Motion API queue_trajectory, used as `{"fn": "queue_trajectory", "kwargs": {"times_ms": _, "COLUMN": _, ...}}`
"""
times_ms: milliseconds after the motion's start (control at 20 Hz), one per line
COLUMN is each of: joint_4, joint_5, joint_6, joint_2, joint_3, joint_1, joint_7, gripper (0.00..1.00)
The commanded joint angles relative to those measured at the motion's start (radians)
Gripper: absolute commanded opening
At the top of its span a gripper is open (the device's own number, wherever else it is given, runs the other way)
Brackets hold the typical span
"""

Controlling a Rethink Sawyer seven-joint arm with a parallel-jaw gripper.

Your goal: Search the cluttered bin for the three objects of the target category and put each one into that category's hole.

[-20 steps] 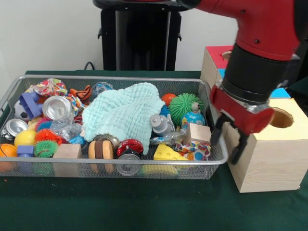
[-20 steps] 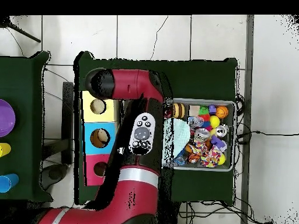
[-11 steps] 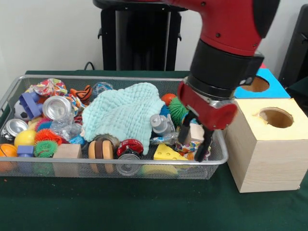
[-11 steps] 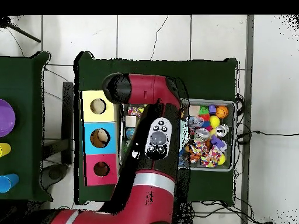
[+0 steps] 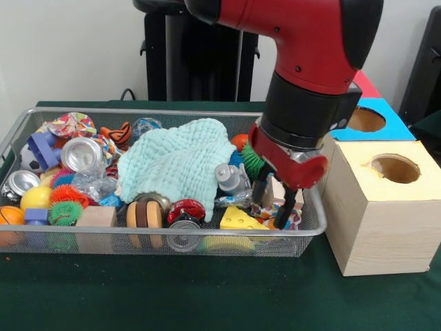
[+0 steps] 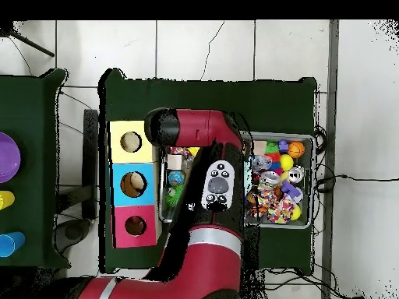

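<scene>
A wire mesh bin (image 5: pixel 207 241) holds mixed clutter under a mint green cloth (image 5: pixel 176 162). My gripper (image 5: pixel 273 202) is open and hangs low in the bin's right end. Its fingers (image 5: pixel 261 194) stand either side of a light wooden block (image 5: pixel 281 189). A yellow cheese wedge (image 5: pixel 238 220) and a patterned soft toy (image 5: pixel 275 217) lie just below it. The green spiky ball (image 5: pixel 256 157) is partly hidden behind the gripper. The wooden box has a yellow-topped hole (image 5: pixel 394 167) and a blue-topped hole (image 5: pixel 366 119). In the overhead view the arm (image 6: pixel 214 183) covers the bin's left half.
Crushed cans (image 5: pixel 81 153) (image 5: pixel 19 183), a small grey bottle (image 5: pixel 231 177), a wooden block (image 5: pixel 96 217), spiky balls (image 5: pixel 64 207) and a purple piece (image 5: pixel 43 148) fill the bin's left and middle. The overhead view shows the yellow, blue and red box (image 6: pixel 131 184) left of the bin (image 6: pixel 312 179).
The gripper has swung from beside the yellow-topped box leftwards over the bin's rim and down into its right end. It has stayed open. Nothing in the bin has visibly moved.
</scene>
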Motion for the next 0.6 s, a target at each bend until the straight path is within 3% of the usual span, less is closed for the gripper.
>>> {"fn": "queue_trajectory", "kwargs": {"times_ms": 50, "joint_4": 0.148, "joint_5": -0.056, "joint_6": -0.047, "joint_2": 0.029, "joint_3": 0.160, "joint_1": 0.009, "joint_7": -0.146, "gripper": 1.00}}
{"fn": "queue_trajectory", "kwargs": {"times_ms": 400, "joint_4": 0.180, "joint_5": -0.098, "joint_6": -0.103, "joint_2": 0.051, "joint_3": 0.225, "joint_1": -0.015, "joint_7": -0.194, "gripper": 1.00}}
{"fn": "queue_trajectory", "kwargs": {"times_ms": 600, "joint_4": 0.181, "joint_5": -0.146, "joint_6": -0.154, "joint_2": 0.073, "joint_3": 0.222, "joint_1": -0.010, "joint_7": -0.174, "gripper": 1.00}}
